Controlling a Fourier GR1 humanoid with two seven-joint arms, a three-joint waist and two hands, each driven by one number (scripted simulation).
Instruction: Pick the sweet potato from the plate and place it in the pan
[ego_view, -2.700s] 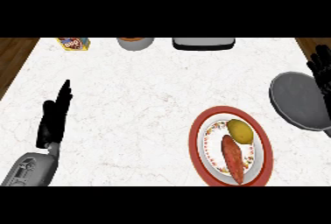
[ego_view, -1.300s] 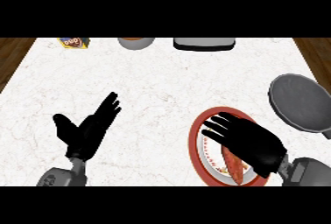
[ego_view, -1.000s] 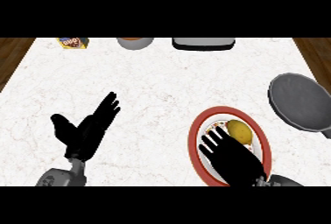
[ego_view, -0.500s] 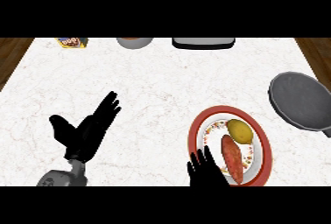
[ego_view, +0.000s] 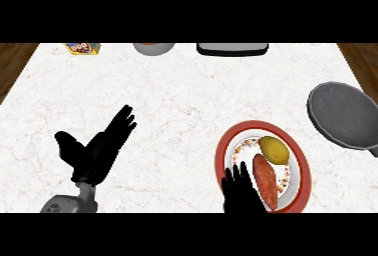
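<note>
An orange-red sweet potato (ego_view: 265, 179) lies lengthwise on the red-rimmed plate (ego_view: 224, 150) at the lower right, with a yellow round fruit (ego_view: 274, 148) just above it. The dark grey pan (ego_view: 345, 118) sits at the right edge, beyond the plate. My right hand (ego_view: 241, 192) comes up from the bottom edge over the plate's left rim, fingers straight, right beside the sweet potato's near end; whether it touches is unclear. My left hand (ego_view: 97, 148) rests open on the left, fingers pointing up and to the right.
Along the counter's far edge stand a small packet (ego_view: 81, 47), a grey bowl (ego_view: 153, 48) and a dark tray (ego_view: 231, 48). Brown floor shows past the counter's left and right edges.
My right hand came in from the far right onto the plate, then drew back down toward the bottom edge, uncovering the sweet potato. My left hand opened wider and has since stayed still.
</note>
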